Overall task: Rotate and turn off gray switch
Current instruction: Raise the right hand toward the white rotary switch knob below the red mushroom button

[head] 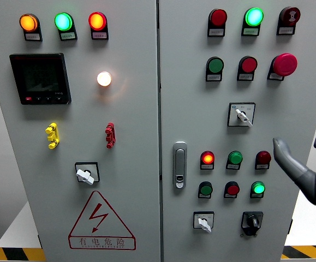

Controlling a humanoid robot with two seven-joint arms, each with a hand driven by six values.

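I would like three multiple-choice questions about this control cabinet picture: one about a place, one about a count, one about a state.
1. Where is the right hand?
A. at the right edge, beside the lower lamp rows
B. on the yellow handle
C. on the door latch

2. How many gray rotary switches show?
A. one
B. three
C. five

3. What is the state of the round white lamp?
A. lit
B. dark
C. covered

Answers: 1 A, the fingers point up near the dark red lamp, touching no switch. 2 B, one on the left door, two on the right door. 3 A, it glows brightly.
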